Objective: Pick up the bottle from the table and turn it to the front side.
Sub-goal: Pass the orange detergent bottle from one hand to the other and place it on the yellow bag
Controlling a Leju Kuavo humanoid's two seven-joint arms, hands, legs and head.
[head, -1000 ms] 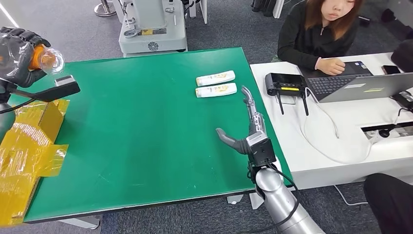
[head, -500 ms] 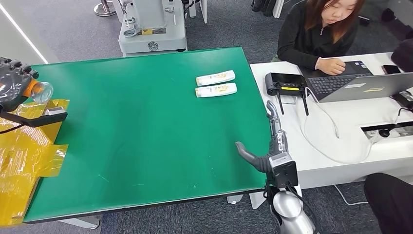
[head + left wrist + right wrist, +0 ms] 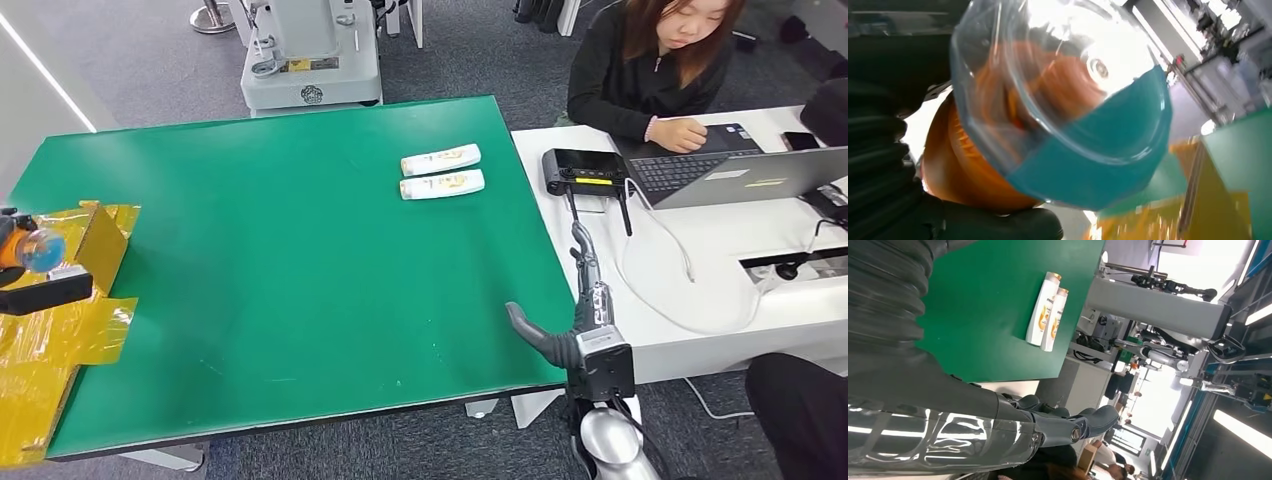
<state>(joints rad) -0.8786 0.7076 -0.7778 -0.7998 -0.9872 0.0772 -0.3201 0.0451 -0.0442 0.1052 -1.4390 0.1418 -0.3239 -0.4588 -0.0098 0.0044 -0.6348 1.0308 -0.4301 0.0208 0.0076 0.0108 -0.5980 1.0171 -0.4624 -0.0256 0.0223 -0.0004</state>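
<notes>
My left hand (image 3: pixel 38 292) holds an orange and clear bottle at the far left edge of the head view, above the yellow box. In the left wrist view the bottle (image 3: pixel 1058 100) is very close, with dark fingers (image 3: pixel 893 170) wrapped around it. Two white bottles (image 3: pixel 441 159) (image 3: pixel 443 184) lie side by side on the green table (image 3: pixel 290 260), far right of centre; the right wrist view shows them as well (image 3: pixel 1048 310). My right hand (image 3: pixel 577 318) hovers at the table's right edge near the front corner, fingers spread, holding nothing.
A yellow taped box (image 3: pixel 60 330) sits at the table's left end. To the right stands a white desk (image 3: pixel 700 290) with a black device (image 3: pixel 585 170), cables and a laptop (image 3: pixel 740 175), and a person seated behind it. A grey machine base (image 3: pixel 310 60) stands beyond the table.
My left hand has lowered the bottle and carried it leftward to the picture's edge, over the yellow box. My right hand has drawn back to the table's front right corner.
</notes>
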